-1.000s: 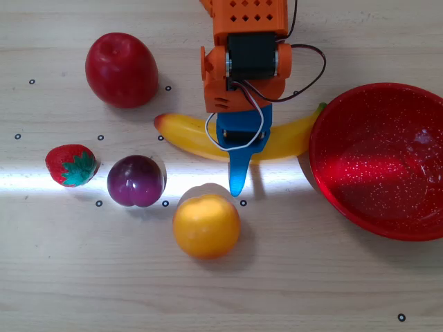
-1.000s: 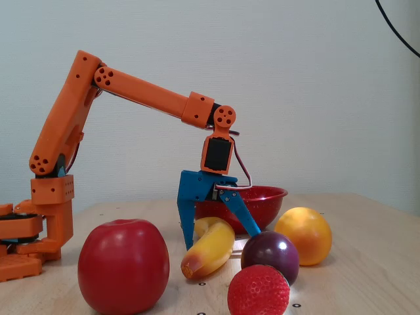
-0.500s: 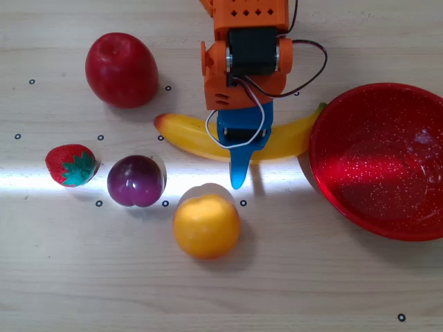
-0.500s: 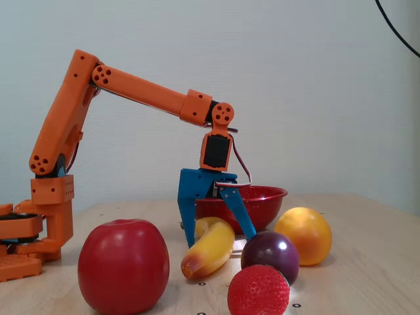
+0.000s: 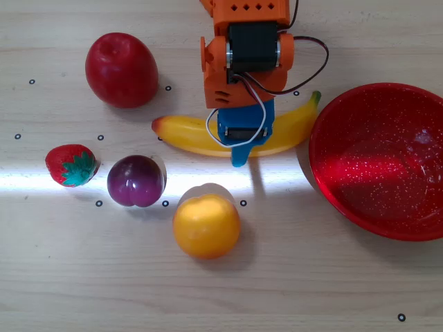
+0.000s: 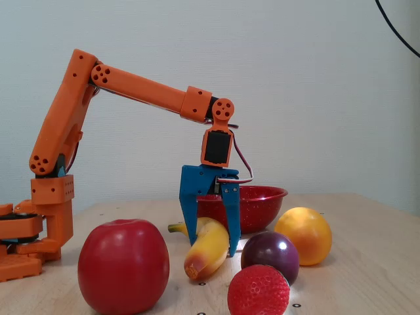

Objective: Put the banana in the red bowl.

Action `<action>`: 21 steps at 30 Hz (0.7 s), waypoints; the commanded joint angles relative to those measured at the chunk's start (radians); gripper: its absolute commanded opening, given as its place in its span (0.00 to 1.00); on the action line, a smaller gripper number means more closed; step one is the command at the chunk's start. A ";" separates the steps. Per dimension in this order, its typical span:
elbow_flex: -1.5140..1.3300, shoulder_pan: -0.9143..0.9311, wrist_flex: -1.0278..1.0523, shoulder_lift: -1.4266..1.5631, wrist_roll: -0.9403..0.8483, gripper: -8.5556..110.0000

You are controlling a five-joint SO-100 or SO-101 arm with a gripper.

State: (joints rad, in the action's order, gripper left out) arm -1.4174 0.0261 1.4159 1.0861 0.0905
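Observation:
The yellow banana (image 5: 187,135) lies across the table between the apple and the red bowl (image 5: 325,176), its green stem end close to the bowl's rim in the overhead view. My gripper (image 5: 239,144) sits over the banana's middle, with its blue fingers (image 6: 233,223) shut on the fruit from both sides. In the fixed view the banana (image 6: 207,252) shows between the fingers of the gripper (image 6: 213,244), orange-red tip low and toward the camera. Behind the gripper stands the red bowl (image 6: 262,203), with nothing in it.
A red apple (image 5: 121,69) lies left of the arm. In front of the banana sit a strawberry (image 5: 70,164), a purple plum (image 5: 136,180) and an orange fruit (image 5: 206,225). The arm's orange base (image 6: 39,223) stands at the left in the fixed view.
The fingers have drawn together from a wide spread and now clamp the banana. The banana has swung slightly, its stem end moving up in the overhead view.

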 commanded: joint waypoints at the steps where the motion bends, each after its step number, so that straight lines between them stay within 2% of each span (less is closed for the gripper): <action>1: 0.006 0.026 0.064 0.051 0.029 0.08; 13: 0.244 0.005 0.367 0.187 -0.005 0.07; 21: 0.430 -0.012 0.480 0.261 0.002 0.07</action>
State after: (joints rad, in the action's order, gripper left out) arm -1.0953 0.0307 1.8055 1.1888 0.0982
